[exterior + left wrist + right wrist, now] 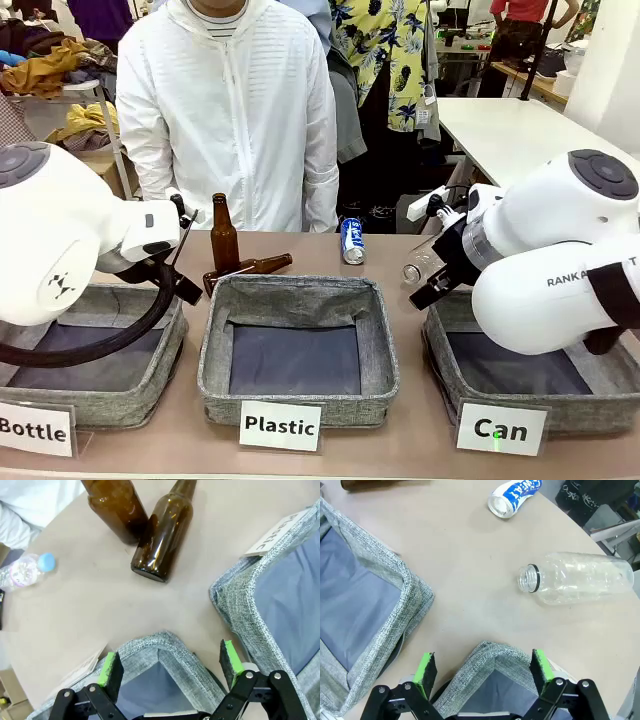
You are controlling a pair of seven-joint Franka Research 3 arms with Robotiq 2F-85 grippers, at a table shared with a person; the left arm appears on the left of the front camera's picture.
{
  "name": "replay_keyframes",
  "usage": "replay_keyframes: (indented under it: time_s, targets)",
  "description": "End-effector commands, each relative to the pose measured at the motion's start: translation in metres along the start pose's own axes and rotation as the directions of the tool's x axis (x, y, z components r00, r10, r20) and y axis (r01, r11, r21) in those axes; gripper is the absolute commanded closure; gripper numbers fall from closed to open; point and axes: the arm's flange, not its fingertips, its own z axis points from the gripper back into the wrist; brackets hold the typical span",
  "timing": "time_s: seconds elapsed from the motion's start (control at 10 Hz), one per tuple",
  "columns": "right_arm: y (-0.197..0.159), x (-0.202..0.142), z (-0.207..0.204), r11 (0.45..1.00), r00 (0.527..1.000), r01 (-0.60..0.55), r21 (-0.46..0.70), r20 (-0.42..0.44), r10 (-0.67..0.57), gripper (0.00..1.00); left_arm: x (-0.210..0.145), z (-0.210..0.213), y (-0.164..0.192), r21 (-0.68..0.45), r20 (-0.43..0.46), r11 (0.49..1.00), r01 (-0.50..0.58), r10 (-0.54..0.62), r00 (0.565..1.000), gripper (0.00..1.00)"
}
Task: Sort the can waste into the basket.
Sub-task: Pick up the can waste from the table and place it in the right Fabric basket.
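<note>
Front view: blue-white can (352,241) lies on its side on table (410,338), far side, at 10 o'clock from Can basket (590,412), apart from it. Right wrist view: can's long axis runs 8 to 2 o'clock, round end facing 8 o'clock; can at 12 o'clock, well beyond right gripper (483,666). Right gripper jaws spread wide, empty, above basket corner. Left gripper (169,657) likewise spread, empty.

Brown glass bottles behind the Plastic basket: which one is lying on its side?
The brown glass bottle lying flat on the table, neck pointing toward the blue and white metal can; the other brown glass bottle stands upright beside it.
</note>
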Motion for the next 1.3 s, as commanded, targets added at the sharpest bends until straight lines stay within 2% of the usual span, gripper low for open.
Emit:
replay_keyframes:
  time_s: [0.0, 1.2]
  targets:
    - [0.0, 0.0, 0.0, 1.0, 1.0, 0.0, 0.0, 0.0, 0.0, 0.0, 0.0, 0.0, 0.0, 0.0, 0.0, 1.0, 0.0, 0.0, 1.0, 0.0]
    - [0.0001, 0.0, 0.0, 1.0, 1.0, 0.0, 0.0, 0.0, 0.0, 0.0, 0.0, 0.0, 0.0, 0.0, 0.0, 1.0, 0.0, 0.0, 1.0, 0.0]
